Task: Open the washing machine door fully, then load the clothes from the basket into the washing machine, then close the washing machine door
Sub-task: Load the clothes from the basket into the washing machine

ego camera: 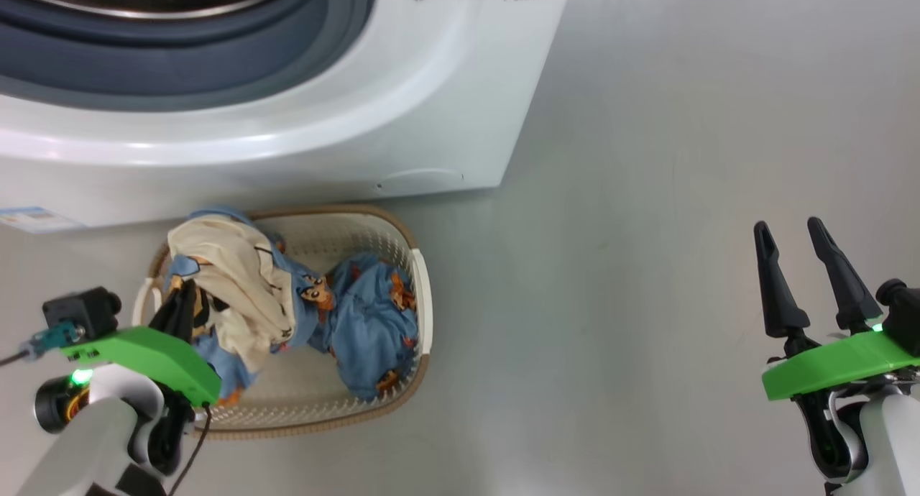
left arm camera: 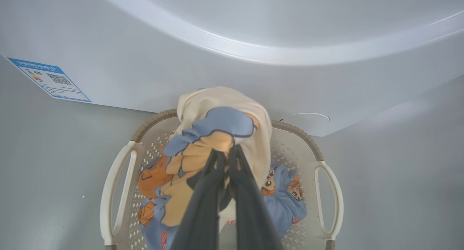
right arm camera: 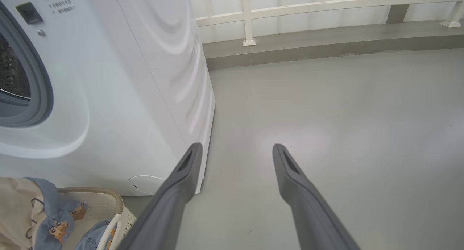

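Left gripper (left arm camera: 226,153) clamped on cream-and-blue bundle (ego camera: 230,280), right gripper (ego camera: 789,228) spread wide over the floor (ego camera: 647,280), holding nothing
I saw the bundle hanging from the fingers above the basket (ego camera: 422,287), its lower end inside; second blue bundle (ego camera: 374,323) lay in the basket's right half; basket sat just in front of the washing machine (ego camera: 431,86)

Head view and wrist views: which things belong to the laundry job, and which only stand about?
Job: washing machine, basket, cream-and-blue bundle in the shut left gripper, blue bundle in the basket.
Just there: white railing, blue label sticker, open right gripper, holding nothing.
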